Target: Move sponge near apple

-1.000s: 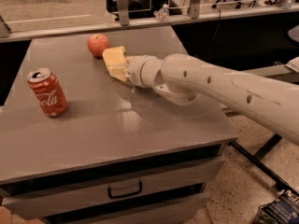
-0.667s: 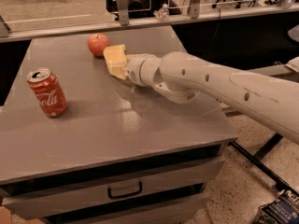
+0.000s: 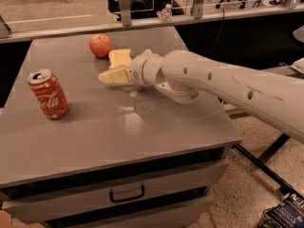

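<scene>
The red apple [image 3: 100,45] sits at the back of the grey table [image 3: 142,132]. The pale yellow sponge [image 3: 120,58] lies on the table just right of the apple, very close to it. My gripper [image 3: 110,68] reaches in from the right at the sponge. Its near finger [image 3: 114,76] shows in front of the sponge with a small gap to it. The far finger is hidden behind the sponge. The gripper looks open, with the sponge between its jaws.
A red Coca-Cola can [image 3: 48,94] stands upright at the table's left side. My arm [image 3: 228,87] crosses above the table's right half. Drawers [image 3: 126,193] are below the table's front edge. A rail runs behind the table.
The sponge has settled on the table beside the apple. The near finger has come away from it and now shows separately in front.
</scene>
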Available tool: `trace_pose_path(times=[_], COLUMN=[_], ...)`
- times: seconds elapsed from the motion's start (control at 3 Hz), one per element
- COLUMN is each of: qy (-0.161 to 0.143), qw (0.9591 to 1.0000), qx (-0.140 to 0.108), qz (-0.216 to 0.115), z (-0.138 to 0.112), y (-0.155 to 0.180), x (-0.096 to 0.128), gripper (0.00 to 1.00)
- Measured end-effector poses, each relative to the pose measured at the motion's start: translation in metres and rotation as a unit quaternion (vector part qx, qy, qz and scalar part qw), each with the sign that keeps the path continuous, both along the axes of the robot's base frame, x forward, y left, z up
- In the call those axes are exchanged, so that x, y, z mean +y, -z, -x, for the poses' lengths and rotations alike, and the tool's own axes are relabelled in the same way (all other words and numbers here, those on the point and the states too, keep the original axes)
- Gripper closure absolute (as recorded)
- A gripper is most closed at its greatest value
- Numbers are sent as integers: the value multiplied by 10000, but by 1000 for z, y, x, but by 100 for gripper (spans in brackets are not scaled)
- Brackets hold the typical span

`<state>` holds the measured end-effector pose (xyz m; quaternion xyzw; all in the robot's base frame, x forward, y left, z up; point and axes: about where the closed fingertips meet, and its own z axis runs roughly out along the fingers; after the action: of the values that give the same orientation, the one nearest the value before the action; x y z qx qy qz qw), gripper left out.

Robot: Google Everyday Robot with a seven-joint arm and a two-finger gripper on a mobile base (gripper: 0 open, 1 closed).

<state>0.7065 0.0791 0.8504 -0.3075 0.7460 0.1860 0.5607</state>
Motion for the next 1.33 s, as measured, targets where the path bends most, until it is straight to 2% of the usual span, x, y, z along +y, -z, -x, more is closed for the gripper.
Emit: trace_pose_path(times=[0.33,0.67,1.0,1.33], qy=[42,234,601,1123], qw=[9999,9995,9980,9934], qx=[20,-72,-127,-126], qz=[-130,-190,-114,203], z=[5,25,47,81], y=[-7,-29,-45,-51], x=[-6,-39,-87,-142], gripper=[0,0,0,0])
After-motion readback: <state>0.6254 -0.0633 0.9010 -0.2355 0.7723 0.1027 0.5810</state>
